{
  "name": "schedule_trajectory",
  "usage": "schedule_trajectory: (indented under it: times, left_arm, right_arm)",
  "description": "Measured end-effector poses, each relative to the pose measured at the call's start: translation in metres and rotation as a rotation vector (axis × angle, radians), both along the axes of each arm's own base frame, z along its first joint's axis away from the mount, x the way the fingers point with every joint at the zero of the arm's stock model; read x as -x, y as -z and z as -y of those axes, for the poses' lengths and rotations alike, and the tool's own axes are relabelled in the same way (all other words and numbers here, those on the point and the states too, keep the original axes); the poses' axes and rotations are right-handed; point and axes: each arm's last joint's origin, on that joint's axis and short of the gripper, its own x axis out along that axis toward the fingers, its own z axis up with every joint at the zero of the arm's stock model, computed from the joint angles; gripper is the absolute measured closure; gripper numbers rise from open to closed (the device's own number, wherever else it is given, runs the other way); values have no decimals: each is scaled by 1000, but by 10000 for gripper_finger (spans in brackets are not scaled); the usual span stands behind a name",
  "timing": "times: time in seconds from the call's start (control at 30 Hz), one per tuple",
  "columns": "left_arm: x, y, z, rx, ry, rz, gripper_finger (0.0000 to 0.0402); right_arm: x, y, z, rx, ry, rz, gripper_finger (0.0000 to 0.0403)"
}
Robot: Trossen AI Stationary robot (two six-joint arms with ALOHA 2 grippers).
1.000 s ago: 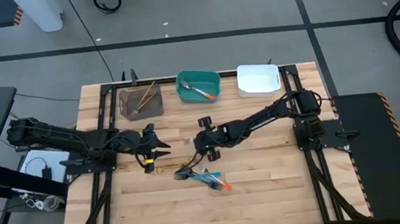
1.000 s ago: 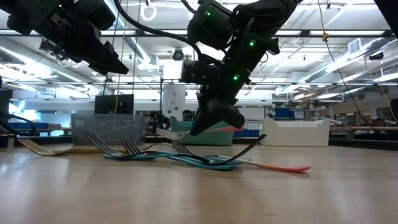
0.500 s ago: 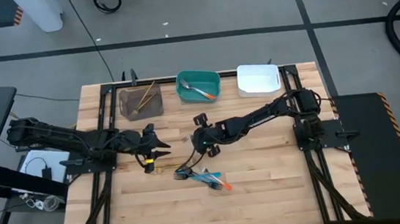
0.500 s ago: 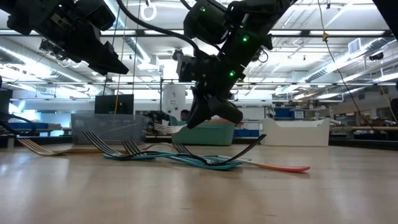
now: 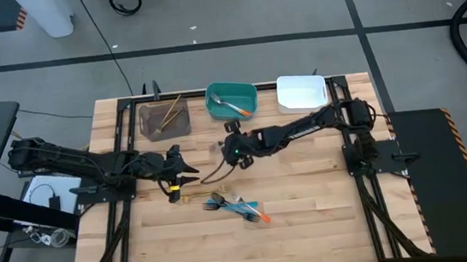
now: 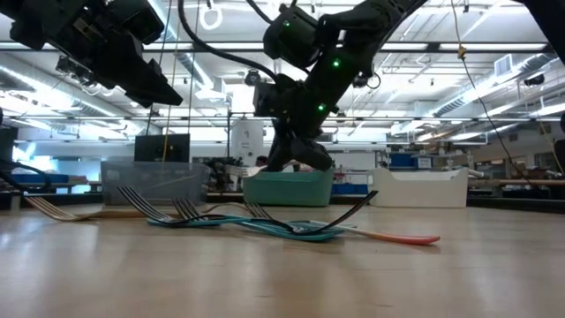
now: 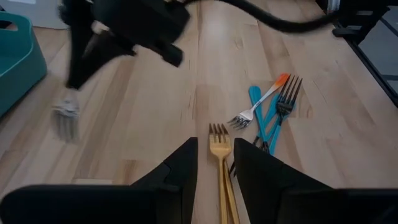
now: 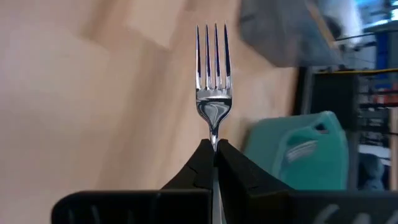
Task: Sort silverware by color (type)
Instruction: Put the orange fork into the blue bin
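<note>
Pale wooden slat counter (image 5: 309,201), concrete floor around it, open workshop visible beyond in the low view. Right gripper (image 5: 229,155) sits near the counter's middle, fingers pressed together on the neck of a shiny silver metal fork (image 8: 212,93); fork held clear of the wood, tines pointing away from the wrist. Just behind it, the teal rectangular bin (image 5: 231,100) holds a fork with an orange handle (image 5: 233,107). Grey bin (image 5: 164,119) to its left carries gold-coloured pieces; white bin (image 5: 302,92) to its right.

Left gripper (image 5: 175,172) hovers left of centre, fingers part spread, empty, a gold-coloured fork (image 7: 222,163) on the counter below them. Remaining loose pile (image 5: 237,207) lies nearer the front edge: blue-handled forks, one orange-handled fork (image 7: 258,107), one dark fork (image 7: 286,102), overlapping.
</note>
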Motion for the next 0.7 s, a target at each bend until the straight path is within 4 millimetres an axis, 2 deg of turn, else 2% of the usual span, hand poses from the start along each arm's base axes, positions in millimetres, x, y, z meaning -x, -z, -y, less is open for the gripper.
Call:
schedule_trajectory:
  times: [0.2, 0.7]
  left_arm:
    - [0, 0, 0, 1, 0, 2, 290]
    - [0, 0, 0, 1, -1, -2, 290]
  right_arm:
    - [-4, -9, 18, 54, -30, 49, 391]
    - [2, -15, 68, 118, -32, 36, 391]
